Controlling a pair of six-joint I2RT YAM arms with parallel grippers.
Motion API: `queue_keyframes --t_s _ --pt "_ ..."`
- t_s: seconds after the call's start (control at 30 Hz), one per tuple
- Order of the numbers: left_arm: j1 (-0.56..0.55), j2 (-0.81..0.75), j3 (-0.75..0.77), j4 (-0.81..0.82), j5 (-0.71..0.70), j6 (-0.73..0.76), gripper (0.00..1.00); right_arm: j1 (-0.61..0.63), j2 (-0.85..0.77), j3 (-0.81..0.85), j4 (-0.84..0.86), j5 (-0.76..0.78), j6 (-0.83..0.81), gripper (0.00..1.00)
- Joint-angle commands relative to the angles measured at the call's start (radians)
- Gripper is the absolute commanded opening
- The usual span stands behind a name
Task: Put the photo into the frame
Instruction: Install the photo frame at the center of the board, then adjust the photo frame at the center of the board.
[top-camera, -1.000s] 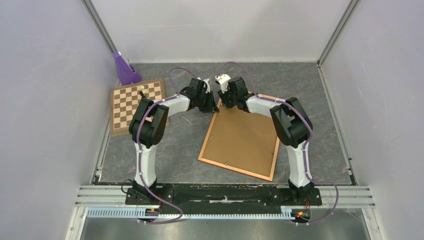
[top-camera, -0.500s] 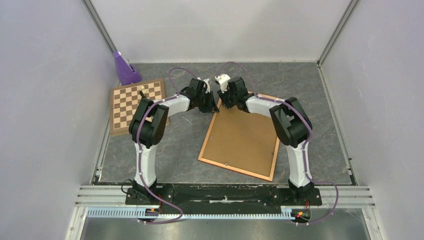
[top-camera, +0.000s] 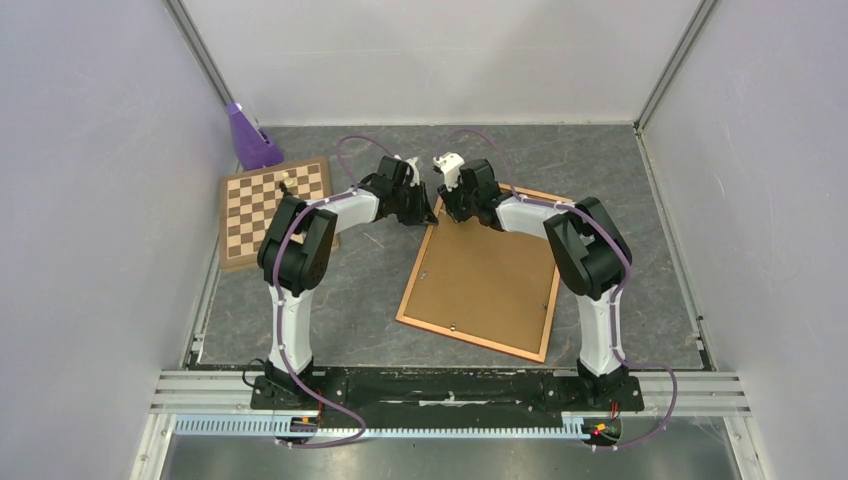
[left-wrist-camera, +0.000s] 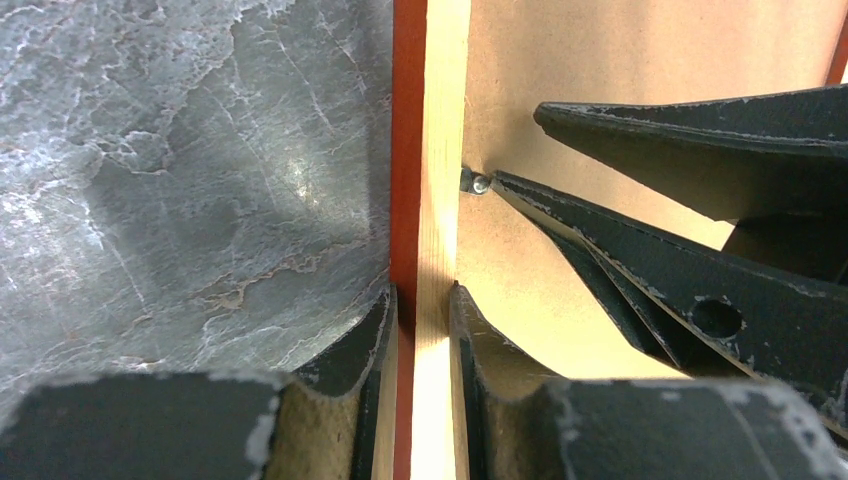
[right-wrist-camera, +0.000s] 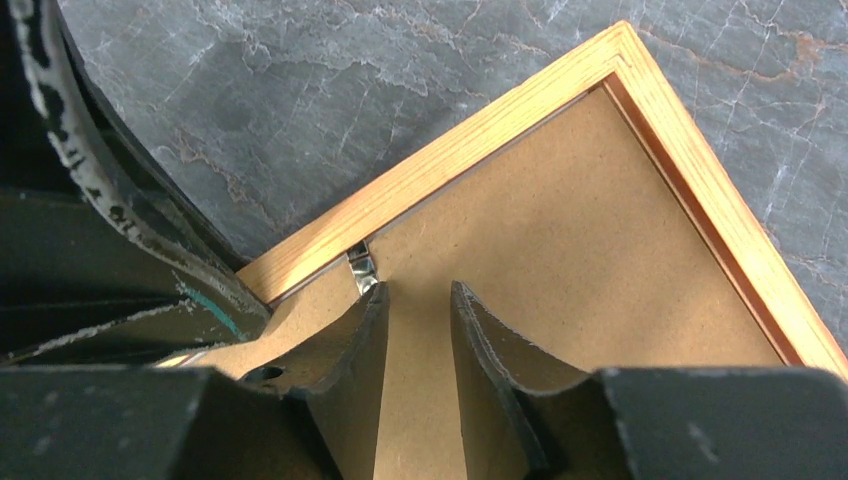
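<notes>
The frame (top-camera: 415, 272) lies face down on the grey table, its orange-brown rail around the brown hardboard backing panel (top-camera: 485, 275). The photo is hidden. My left gripper (top-camera: 430, 212) is shut on the frame's rail at the far left corner; in the left wrist view its fingers pinch the rail (left-wrist-camera: 432, 150) at the gripper (left-wrist-camera: 424, 295). My right gripper (top-camera: 447, 210) hovers just beside it, over the backing. In the right wrist view it (right-wrist-camera: 420, 290) is slightly open and empty, with one fingertip at a metal clip (right-wrist-camera: 362, 270) by the rail (right-wrist-camera: 480, 170).
A checkered chessboard (top-camera: 262, 205) lies at the far left, with a purple object (top-camera: 248, 138) behind it. The enclosure walls stand on both sides and at the back. My right gripper's fingers (left-wrist-camera: 700, 140) show in the left wrist view beside the clip (left-wrist-camera: 474, 182).
My right arm has shifted slightly to the right, its gripper still at the frame's far corner. My left gripper has kept its hold on the rail.
</notes>
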Motion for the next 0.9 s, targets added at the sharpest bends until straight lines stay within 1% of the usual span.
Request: queue_keyframes --t_s 0.0,0.13,0.33,0.43,0.5,0.57,0.63,0.67,0.73,0.77,0.87 --pt "0.026 0.004 -0.018 -0.072 -0.027 -0.011 0.02 -0.008 -0.054 -0.015 -0.069 0.019 0.004 0.34" --pt "0.027 0.008 0.015 -0.093 -0.033 0.028 0.02 -0.042 -0.1 -0.011 -0.08 0.02 -0.003 0.37" --pt "0.028 0.05 0.171 -0.22 -0.05 0.167 0.02 -0.102 -0.203 -0.056 -0.077 0.034 -0.056 0.41" --pt "0.028 0.088 0.277 -0.308 -0.055 0.255 0.02 -0.138 -0.209 -0.039 -0.109 0.067 -0.116 0.46" --pt "0.027 0.117 0.343 -0.362 -0.048 0.31 0.03 -0.171 -0.194 -0.011 -0.138 0.07 -0.151 0.53" --pt "0.027 0.149 0.408 -0.417 -0.041 0.357 0.08 -0.208 -0.167 0.026 -0.157 0.07 -0.179 0.6" --pt "0.027 0.181 0.469 -0.46 -0.032 0.38 0.17 -0.225 -0.132 0.064 -0.174 0.08 -0.21 0.65" --pt "0.027 0.191 0.493 -0.475 -0.027 0.387 0.19 -0.232 -0.118 0.078 -0.174 0.079 -0.222 0.67" --pt "0.026 0.208 0.522 -0.49 -0.018 0.391 0.25 -0.242 -0.083 0.105 -0.178 0.077 -0.23 0.69" --pt "0.026 0.213 0.53 -0.492 -0.015 0.387 0.29 -0.248 -0.07 0.126 -0.183 0.073 -0.233 0.69" --pt "0.027 0.213 0.545 -0.493 -0.014 0.378 0.46 -0.259 -0.02 0.18 -0.199 0.062 -0.239 0.69"
